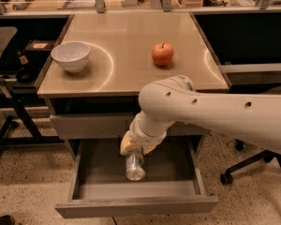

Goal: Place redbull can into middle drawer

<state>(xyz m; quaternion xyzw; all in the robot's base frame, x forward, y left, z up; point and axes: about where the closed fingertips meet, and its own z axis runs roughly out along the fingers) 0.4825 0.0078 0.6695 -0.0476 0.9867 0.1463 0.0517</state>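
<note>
Pincer point(133, 149) gripping redbull can point(135, 167) (end toward camera), over open middle drawer point(136, 205)
</note>
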